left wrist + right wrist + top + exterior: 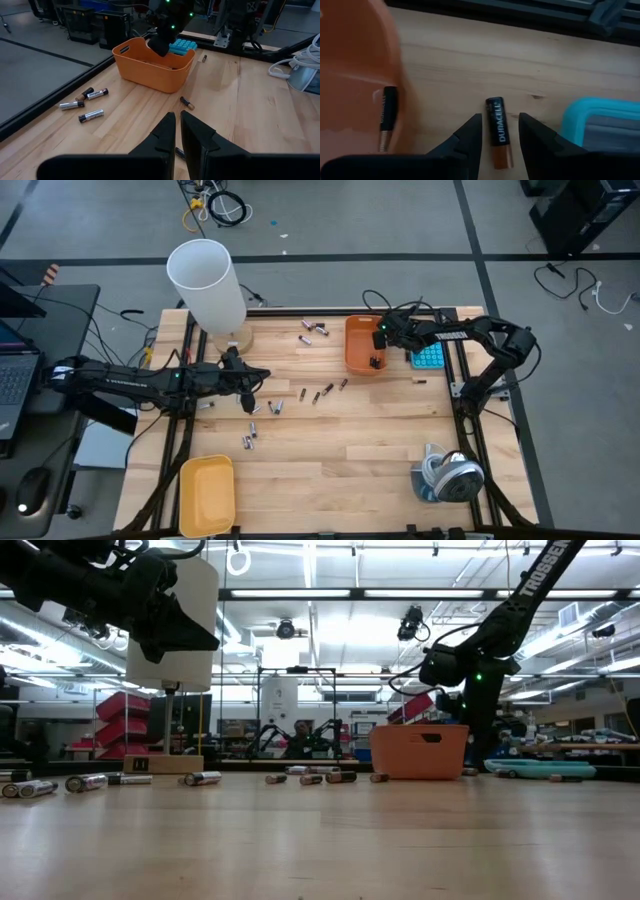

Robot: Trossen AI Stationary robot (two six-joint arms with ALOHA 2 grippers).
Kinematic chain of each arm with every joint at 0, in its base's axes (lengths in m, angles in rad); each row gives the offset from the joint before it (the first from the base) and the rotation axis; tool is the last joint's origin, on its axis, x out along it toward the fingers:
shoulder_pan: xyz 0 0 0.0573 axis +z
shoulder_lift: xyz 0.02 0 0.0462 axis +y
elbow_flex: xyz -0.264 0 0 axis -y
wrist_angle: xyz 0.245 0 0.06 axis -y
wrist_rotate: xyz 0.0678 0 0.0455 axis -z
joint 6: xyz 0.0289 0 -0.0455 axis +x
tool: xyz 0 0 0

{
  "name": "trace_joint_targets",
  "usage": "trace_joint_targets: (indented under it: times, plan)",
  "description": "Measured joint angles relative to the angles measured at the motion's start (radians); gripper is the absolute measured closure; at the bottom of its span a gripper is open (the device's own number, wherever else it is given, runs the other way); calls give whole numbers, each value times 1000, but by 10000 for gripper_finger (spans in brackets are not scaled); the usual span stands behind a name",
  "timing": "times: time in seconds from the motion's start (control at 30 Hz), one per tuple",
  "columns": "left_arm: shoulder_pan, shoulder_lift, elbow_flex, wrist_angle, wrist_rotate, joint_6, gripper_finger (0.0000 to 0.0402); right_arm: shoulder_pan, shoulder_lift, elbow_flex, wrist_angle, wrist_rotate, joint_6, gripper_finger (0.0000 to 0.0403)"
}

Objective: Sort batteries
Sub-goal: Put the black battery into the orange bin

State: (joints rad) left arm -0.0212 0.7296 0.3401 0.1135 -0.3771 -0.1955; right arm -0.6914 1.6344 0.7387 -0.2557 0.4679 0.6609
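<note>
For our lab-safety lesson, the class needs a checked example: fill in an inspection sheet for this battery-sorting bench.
Surface: wooden table, level.
Job's things: batteries scattered mid-table; orange bin holds at least one; yellow bin empty.
Clutter: white cylinder, blue dimpled tray, grey coiled item.
End effectors: left end effector shut above the batteries; right end effector open, straddling a Duracell battery beside the orange bin.
Cables: floor cables loose beyond the table.
Surroundings: laptop at left.
</note>
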Motion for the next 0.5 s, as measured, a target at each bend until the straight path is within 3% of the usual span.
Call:
trace_joint_targets:
  times: [0.27,0.5]
  plan:
    - [0,0,0,0,0,0,371,-2,3,0,4,-1,-2,288]
    - [0,0,0,1,0,0,371,-3,102,5,51,2,-4,288]
